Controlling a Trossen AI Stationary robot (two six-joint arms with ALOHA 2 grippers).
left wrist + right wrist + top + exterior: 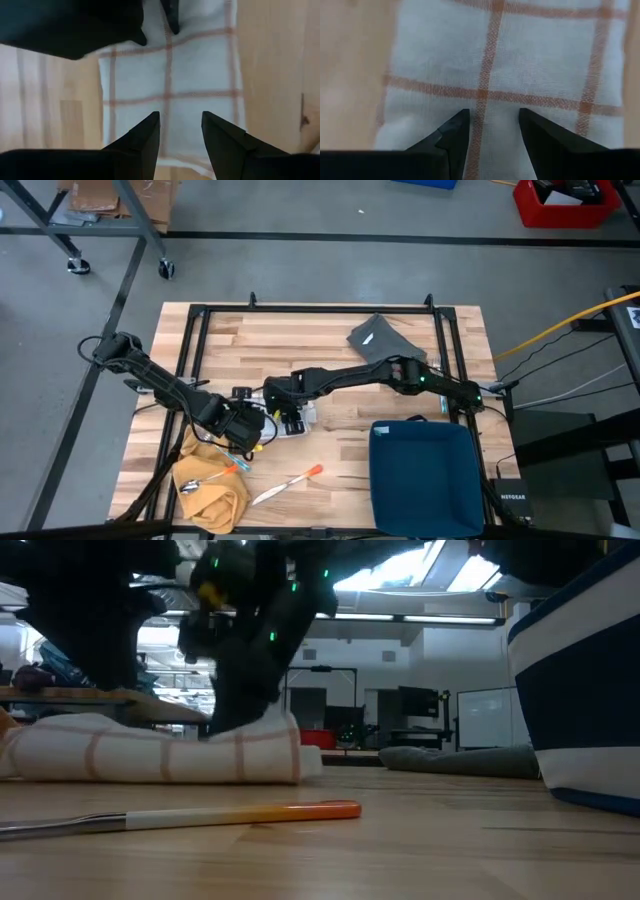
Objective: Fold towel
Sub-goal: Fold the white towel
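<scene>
Both pincers sit over the towel (290,418) mid-counter (330,340), facing each other across it. Left pincer (181,131) and right pincer (492,129) each have jaws parted with bare cloth showing in the gap, nothing gripped. Towel lies directly under both, already a compact bundle; its long axis looks to run left-right. The right arm is nearer.

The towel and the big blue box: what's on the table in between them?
Nothing. In the high view, only bare wood lies between the towel and the blue box.
</scene>
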